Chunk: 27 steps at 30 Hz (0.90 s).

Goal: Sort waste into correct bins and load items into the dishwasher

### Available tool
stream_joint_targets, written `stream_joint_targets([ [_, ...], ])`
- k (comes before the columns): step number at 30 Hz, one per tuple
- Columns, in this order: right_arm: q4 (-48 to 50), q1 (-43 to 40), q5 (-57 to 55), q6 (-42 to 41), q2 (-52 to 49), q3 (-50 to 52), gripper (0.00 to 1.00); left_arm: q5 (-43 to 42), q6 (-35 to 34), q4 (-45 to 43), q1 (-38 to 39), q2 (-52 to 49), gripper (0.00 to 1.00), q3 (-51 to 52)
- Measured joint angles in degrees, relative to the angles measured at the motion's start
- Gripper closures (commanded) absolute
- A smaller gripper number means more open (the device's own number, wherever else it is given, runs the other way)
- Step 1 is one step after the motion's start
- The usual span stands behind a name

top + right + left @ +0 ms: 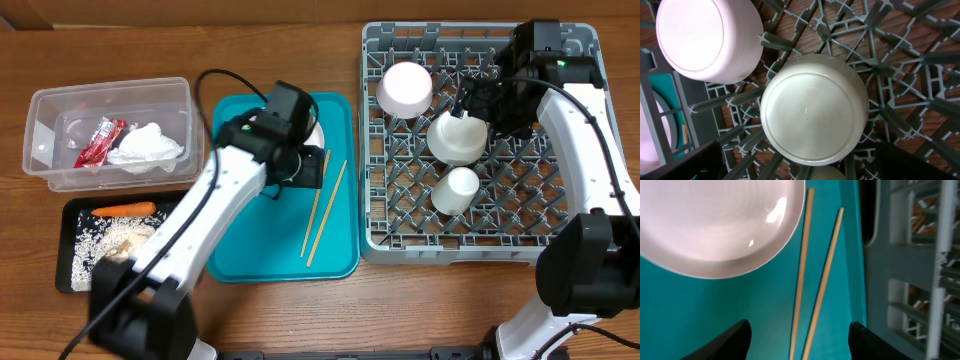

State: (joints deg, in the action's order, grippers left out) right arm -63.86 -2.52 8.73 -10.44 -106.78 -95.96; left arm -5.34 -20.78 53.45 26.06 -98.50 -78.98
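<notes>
Sorting looks done: red wrapper (100, 140) and foil wad (145, 148) in clear tub (40, 130); carrot (123, 210), rice crumbs (110, 245) in black tray (70, 210). Rack (450, 254) holds pink bowl (404, 88), white bowl (458, 137), cup (455, 188). Remaining: pink plate (715, 225), chopsticks (325, 210) on teal tray (240, 250). Left tool (800, 330) spread astride chopsticks, empty; right tool (800, 160) spread over white bowl.

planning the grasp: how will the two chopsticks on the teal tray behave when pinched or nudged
The thin wooden chopsticks are probably stiff and light. Lying flat on the smooth teal tray, they'd likely slide or roll if nudged. They lie splayed, not parallel, so one pinch may catch only one.
</notes>
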Motion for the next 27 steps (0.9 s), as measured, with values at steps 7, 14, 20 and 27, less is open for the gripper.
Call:
stream_joint_targets([
  [7,0.0,0.0,0.0,0.0,0.0,0.0,0.00,0.7,1.3,0.8,1.5,-6.8,0.71,0.7],
  [14,0.0,0.0,0.0,0.0,0.0,0.0,0.00,2.8,1.5,6.7,0.4,-5.7,0.63,-2.9],
  [20,0.0,0.0,0.0,0.0,0.0,0.0,0.00,3.7,1.6,9.2,-4.8,0.6,0.45,-10.9],
  [27,0.5,0.0,1.6,0.0,0.0,0.0,0.00,-0.9,1.6,12.3,-15.5,5.2,0.35,-14.8],
])
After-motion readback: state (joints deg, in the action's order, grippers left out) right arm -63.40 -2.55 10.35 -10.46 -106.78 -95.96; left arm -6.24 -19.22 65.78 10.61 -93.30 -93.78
